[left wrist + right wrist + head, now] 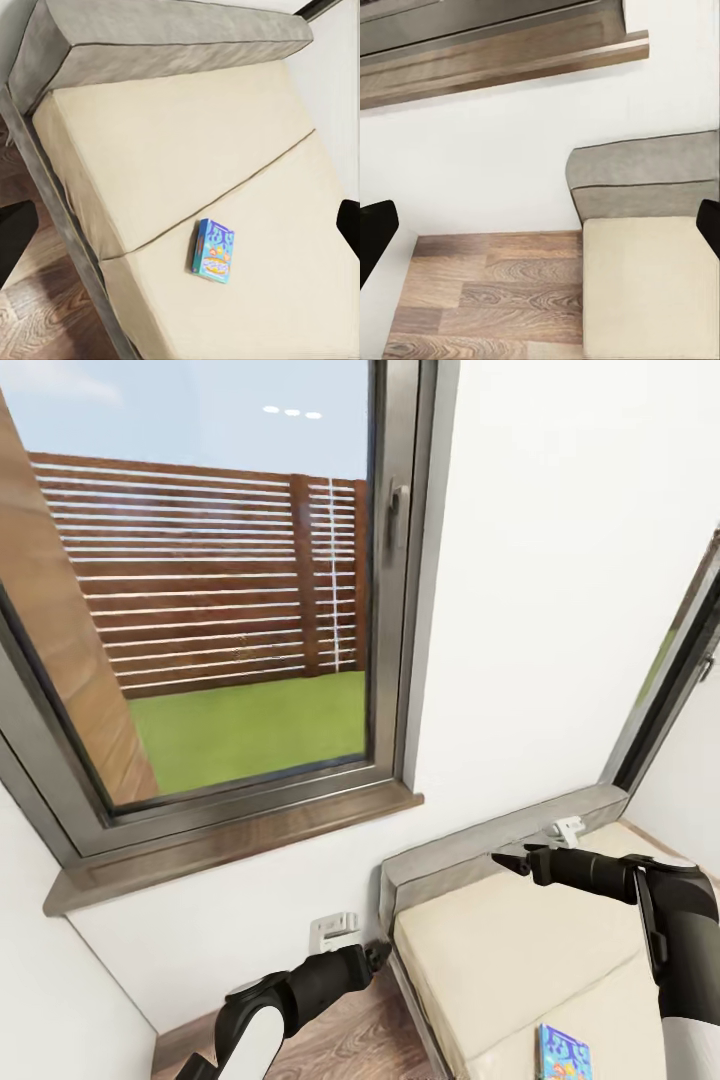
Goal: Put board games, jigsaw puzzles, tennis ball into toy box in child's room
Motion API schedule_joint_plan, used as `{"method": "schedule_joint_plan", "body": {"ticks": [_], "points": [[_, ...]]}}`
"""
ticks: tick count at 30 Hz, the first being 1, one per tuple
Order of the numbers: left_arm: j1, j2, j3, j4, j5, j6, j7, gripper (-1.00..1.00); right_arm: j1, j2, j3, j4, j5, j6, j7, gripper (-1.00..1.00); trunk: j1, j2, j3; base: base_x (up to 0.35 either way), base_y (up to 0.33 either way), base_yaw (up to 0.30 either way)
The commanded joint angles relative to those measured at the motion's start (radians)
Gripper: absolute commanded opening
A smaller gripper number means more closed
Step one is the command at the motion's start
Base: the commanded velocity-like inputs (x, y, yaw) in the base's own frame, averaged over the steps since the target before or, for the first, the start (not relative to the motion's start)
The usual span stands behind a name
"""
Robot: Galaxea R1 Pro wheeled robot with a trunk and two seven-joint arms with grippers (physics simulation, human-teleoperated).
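A teal-blue board game (pixel 563 1055) lies flat on the bed's cream mattress (pixel 500 950), at the lower edge of the head view. In the left wrist view the same board game (pixel 214 250) rests just past the seam between the two mattress halves. My left gripper (pixel 378 952) hangs over the floor beside the bed, open, with one black fingertip (pixel 15 240) at each side of its view. My right gripper (pixel 508 860) is above the bed's head end, open and empty, well away from the game. The table and the toy box are out of view.
A grey padded headboard (pixel 480 850) stands against the white wall. A large window with a brown sill (pixel 230 840) is ahead, and a second window (pixel 680 680) is at the right. The white camera mount on my left arm shows low by the bed. Wood-plank floor (pixel 495 292) lies left of the bed.
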Motion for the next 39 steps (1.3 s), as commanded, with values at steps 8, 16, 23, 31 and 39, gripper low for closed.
{"method": "schedule_joint_plan", "body": {"ticks": [8, 16, 23, 31, 39], "points": [[-0.001, 0.0, 0.0, -0.001, 0.011, 0.003, 0.01, 1.0, -0.002, 0.001, -0.001, -0.001, 0.008, 0.006, 0.009, 1.0, 0.001, -0.002, -0.002, 0.0, 0.0, -0.264], [-0.001, 0.0, 0.0, -0.001, 0.011, 0.003, 0.01, 1.0, -0.002, 0.002, -0.001, -0.001, 0.008, 0.006, 0.009, 1.0, 0.001, -0.002, -0.002, 0.0, 0.0, -0.264], [-0.001, 0.0, 0.001, -0.001, 0.011, 0.003, 0.01, 1.0, -0.002, 0.001, -0.001, -0.001, 0.009, 0.006, 0.009, 1.0, 0.001, -0.002, -0.002, 0.0, 0.0, -0.179], [-0.001, 0.0, 0.003, -0.001, 0.01, 0.003, 0.01, 1.0, -0.001, -0.003, -0.002, 0.0, 0.009, 0.005, 0.012, 1.0, 0.001, -0.002, -0.002, 0.0, 0.0, -0.059], [-0.001, 0.0, 0.004, -0.001, 0.009, 0.003, 0.011, 1.0, 0.0, -0.006, -0.002, 0.004, 0.01, 0.003, 0.013, 1.0, 0.001, -0.002, -0.002, 0.0, 0.0, -0.016]]}}
